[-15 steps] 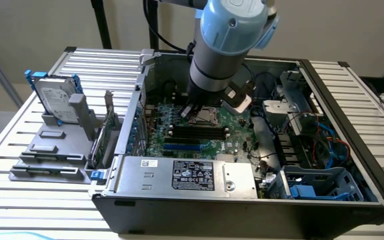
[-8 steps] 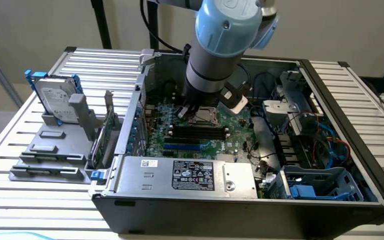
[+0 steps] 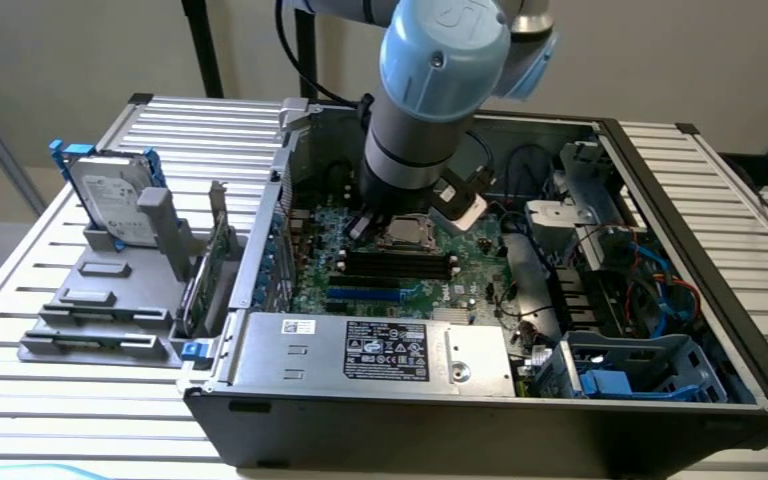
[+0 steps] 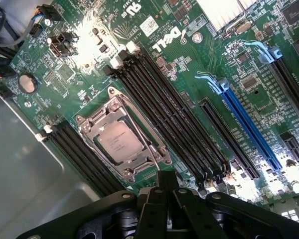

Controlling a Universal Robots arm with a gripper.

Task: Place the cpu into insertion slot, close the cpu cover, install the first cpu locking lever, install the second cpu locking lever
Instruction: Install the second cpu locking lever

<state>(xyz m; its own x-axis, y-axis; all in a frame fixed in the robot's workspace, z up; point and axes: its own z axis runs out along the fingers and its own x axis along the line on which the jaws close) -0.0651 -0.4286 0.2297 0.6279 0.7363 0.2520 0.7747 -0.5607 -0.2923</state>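
The cpu [image 4: 120, 144], a pale silvery square chip, lies flat in the insertion slot on the green board; the slot's pin field is hidden beneath it. The silver cpu cover [image 4: 92, 124] is down, framing the chip. A thin metal locking lever [image 4: 139, 133] runs along one side of the cover, ending in a hook by my fingertips. My gripper [image 4: 167, 181] hovers just off that corner of the socket, its black fingers pressed together with nothing between them. In the exterior view the gripper [image 3: 373, 222] reaches down into the open computer case beside the socket [image 3: 411, 233].
Long black memory slots [image 4: 164, 114] flank the socket, with a blue expansion slot [image 4: 249, 124] beyond. The case holds a silver power supply [image 3: 357, 350], cables [image 3: 651, 270] and a blue-grey drive cage [image 3: 638, 370]. A hard drive [image 3: 111, 195] stands on a grey holder outside.
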